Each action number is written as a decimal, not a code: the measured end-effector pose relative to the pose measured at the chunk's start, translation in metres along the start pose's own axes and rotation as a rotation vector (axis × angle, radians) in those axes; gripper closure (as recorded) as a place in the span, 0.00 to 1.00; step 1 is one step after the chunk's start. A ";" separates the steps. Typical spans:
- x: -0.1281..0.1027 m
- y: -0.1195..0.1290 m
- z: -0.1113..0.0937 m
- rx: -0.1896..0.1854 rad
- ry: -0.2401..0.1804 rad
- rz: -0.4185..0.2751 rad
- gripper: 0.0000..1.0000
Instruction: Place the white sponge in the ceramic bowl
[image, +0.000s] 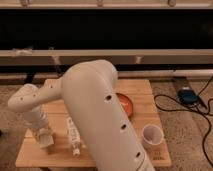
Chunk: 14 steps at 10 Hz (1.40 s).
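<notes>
The tool (43, 134) is down at the near left of the desk (142, 92), right on the sponge (49, 145); I cannot tell if it is open or closed; the bowl (127, 104) lies to the right and farther back, past the long tube (74, 136); lifting high first looks safest.

The arm (102, 115) covers the left part of the ceramic bowl (126, 104) at middle right and runs off the bottom edge. At lower left, the gripper (45, 137) hangs low over the wooden table (145, 92). The white sponge (49, 145) at its tip blurs into it, with no clear outline. Print on the tube (74, 136) is too small to read.
</notes>
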 end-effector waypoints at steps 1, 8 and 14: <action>0.006 -0.007 -0.024 -0.007 -0.022 0.001 1.00; -0.002 -0.141 -0.143 -0.056 -0.180 0.082 1.00; -0.017 -0.296 -0.178 -0.141 -0.245 0.159 1.00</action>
